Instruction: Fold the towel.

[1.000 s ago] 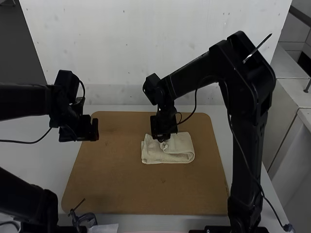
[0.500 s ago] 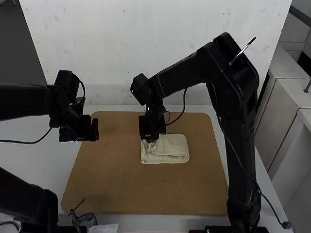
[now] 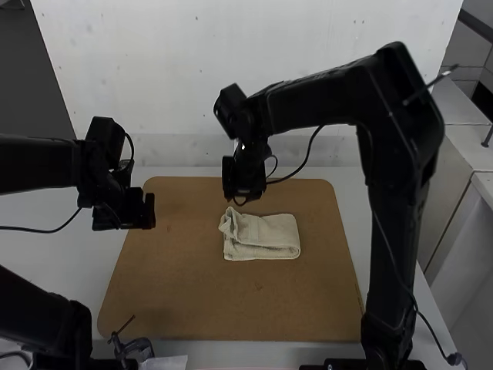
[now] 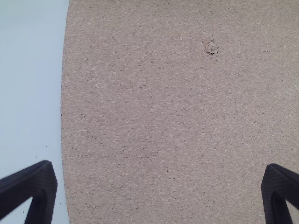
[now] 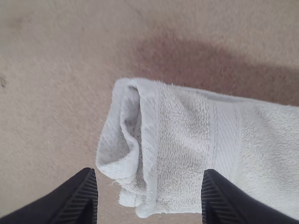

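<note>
The cream towel (image 3: pixel 266 236) lies folded into a compact bundle on the brown board, its left end slightly raised and rumpled. Just beyond that left end, above the board, is my right gripper (image 3: pixel 243 199). In the right wrist view the towel (image 5: pixel 191 140) shows layered folds at its loose end, and my right gripper (image 5: pixel 150 193) is open over it, holding nothing. Off the board's left edge hangs my left gripper (image 3: pixel 152 210); in the left wrist view my left gripper (image 4: pixel 159 186) has its fingers wide apart, with bare board between them.
The brown board (image 3: pixel 192 293) lies on a white table (image 3: pixel 46 247). A white wall (image 3: pixel 177 69) rises behind it. Cables hang from both arms. A small clamp-like object (image 3: pixel 135 348) is at the board's near left edge.
My right gripper has moved left, then lifted off the towel, leaving its left end rumpled. The towel's right part has shifted slightly left. My left gripper has dipped a little.
</note>
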`<state>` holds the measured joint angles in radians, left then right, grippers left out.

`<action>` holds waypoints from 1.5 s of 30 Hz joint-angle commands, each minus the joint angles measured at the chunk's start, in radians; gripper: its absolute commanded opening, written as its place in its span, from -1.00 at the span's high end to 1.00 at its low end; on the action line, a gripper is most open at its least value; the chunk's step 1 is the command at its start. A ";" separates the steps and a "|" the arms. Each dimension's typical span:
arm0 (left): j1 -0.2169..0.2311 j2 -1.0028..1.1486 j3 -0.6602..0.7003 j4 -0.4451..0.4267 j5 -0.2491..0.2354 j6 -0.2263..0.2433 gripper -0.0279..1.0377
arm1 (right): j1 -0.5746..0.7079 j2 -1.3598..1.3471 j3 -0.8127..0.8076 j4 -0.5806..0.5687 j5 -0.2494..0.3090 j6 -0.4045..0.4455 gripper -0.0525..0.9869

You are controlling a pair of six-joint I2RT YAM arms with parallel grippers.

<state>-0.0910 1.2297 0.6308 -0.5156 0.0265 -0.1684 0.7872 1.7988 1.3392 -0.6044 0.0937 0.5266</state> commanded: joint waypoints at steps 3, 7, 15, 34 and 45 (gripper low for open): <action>0.002 -0.026 -0.005 0.009 0.006 0.013 -0.89 | -0.059 -0.047 0.020 -0.018 -0.006 -0.042 0.78; 0.000 -0.024 -0.013 0.019 0.006 0.013 -0.89 | -0.046 0.033 -0.014 0.014 -0.002 -0.056 0.87; 0.007 -0.021 -0.031 0.048 0.006 0.013 -0.87 | -0.005 0.149 0.000 0.094 0.014 -0.056 0.87; 0.030 0.001 -0.052 0.086 0.006 0.038 -0.87 | 0.129 0.269 0.026 0.129 0.024 -0.054 0.87; 0.034 -0.016 -0.054 0.086 0.013 0.040 -0.87 | -0.014 0.122 0.052 0.077 0.038 -0.071 -0.01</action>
<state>-0.0692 1.2297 0.5774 -0.4358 0.0265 -0.1425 0.8307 2.0430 1.3315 -0.5076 0.1169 0.4683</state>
